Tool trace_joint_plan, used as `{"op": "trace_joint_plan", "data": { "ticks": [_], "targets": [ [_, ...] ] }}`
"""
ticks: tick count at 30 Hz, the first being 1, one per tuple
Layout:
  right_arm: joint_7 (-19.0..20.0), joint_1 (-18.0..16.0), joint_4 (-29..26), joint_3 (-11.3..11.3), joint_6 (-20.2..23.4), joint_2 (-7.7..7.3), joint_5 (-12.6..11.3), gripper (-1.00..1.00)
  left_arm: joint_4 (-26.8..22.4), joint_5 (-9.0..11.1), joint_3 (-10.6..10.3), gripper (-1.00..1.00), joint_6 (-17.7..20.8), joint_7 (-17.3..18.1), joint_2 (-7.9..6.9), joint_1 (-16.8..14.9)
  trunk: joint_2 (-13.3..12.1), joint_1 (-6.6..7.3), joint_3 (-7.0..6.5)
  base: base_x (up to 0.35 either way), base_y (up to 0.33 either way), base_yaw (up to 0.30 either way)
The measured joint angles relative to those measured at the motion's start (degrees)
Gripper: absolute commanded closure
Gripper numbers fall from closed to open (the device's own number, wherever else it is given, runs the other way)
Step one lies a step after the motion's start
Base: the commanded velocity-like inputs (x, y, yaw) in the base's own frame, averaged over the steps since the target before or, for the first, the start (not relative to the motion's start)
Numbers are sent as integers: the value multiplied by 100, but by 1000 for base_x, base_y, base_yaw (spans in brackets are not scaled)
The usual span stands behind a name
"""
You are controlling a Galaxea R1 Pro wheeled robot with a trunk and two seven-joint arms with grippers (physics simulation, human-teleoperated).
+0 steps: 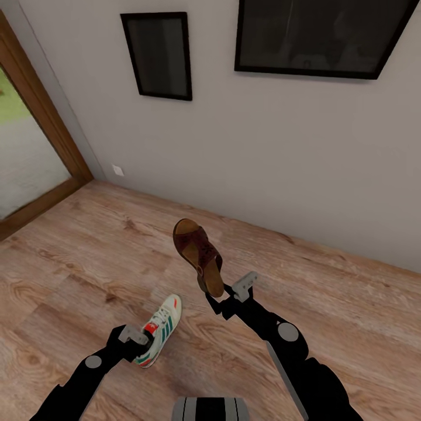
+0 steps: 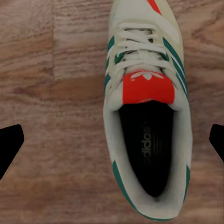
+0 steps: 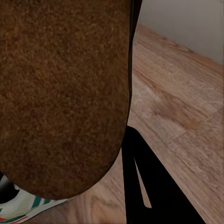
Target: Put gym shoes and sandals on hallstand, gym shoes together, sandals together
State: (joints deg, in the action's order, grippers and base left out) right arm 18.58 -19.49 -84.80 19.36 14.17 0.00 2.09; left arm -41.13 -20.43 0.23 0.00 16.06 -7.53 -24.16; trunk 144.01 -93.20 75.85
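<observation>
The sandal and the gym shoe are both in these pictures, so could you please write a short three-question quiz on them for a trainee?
1. True or false: the right gripper holds the sandal clear of the corridor floor.
2. Multiple choice: the gym shoe lies A) on a shelf, B) on the corridor floor, C) inside the sandal.
3. Fill in: in the left wrist view, the fingertips of the left gripper stand ___ on either side of the gym shoe.

Key
1. True; its heel end is gripped, the rest raised.
2. B.
3. Apart, not touching it.
</observation>
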Motion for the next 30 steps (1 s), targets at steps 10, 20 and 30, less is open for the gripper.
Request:
{"op": "trace_joint_plan", "data": {
  "ticks": [10,20,30],
  "targets": [
    [0,0,0,-2,1,0,-1,100,27,1,-8,-100,0,8,6,0,0,-1,1,13,12,1],
    [0,0,0,-2,1,0,-1,100,33,-7,-59,-100,0,15,25,0,0,-1,1,20,0,0],
    [0,0,1,-1,1,0,3,100,33,-9,-64,-100,0,15,18,0,1,-4,22,1,0,-62]
  ]
}}
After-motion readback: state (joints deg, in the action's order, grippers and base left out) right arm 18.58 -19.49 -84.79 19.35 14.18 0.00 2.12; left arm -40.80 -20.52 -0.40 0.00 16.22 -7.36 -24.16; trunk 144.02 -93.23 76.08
